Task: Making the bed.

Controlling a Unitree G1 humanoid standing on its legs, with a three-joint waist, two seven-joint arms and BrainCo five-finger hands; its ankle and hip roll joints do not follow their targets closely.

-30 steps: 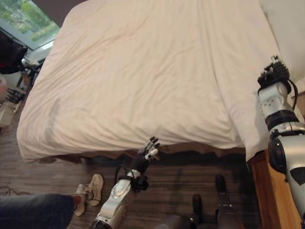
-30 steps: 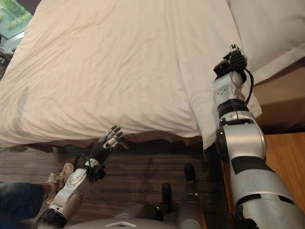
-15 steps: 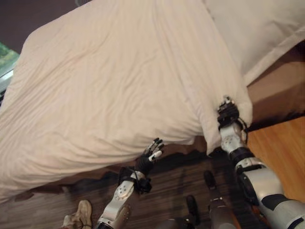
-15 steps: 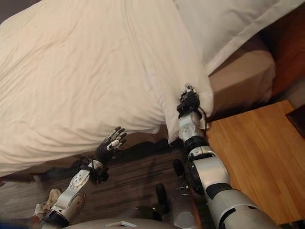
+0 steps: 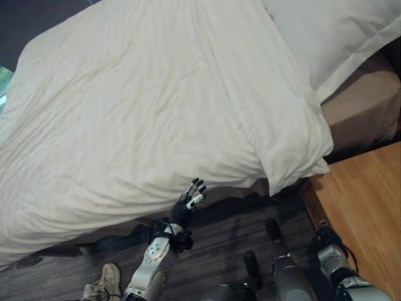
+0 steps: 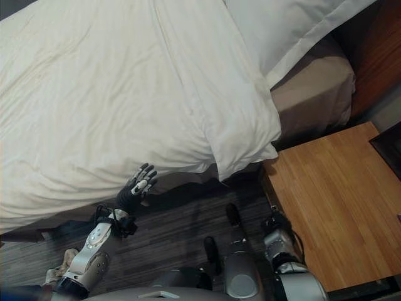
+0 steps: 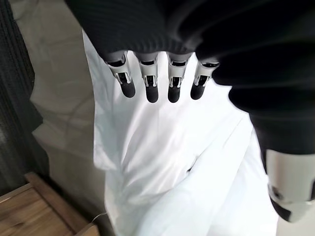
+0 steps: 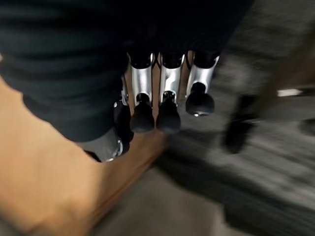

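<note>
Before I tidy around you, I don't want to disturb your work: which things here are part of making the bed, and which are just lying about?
Part of the job:
white duvet
pillow
bed

Lying about:
wooden bedside table
shoe on the floor

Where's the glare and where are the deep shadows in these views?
Left wrist view: the duvet past the left hand is brightly lit, its folds washed pale. Left eye view: duvet evenly lit, dark shadow on the floor under its overhanging edge. Right wrist view: the right hand hangs over dim floor.
</note>
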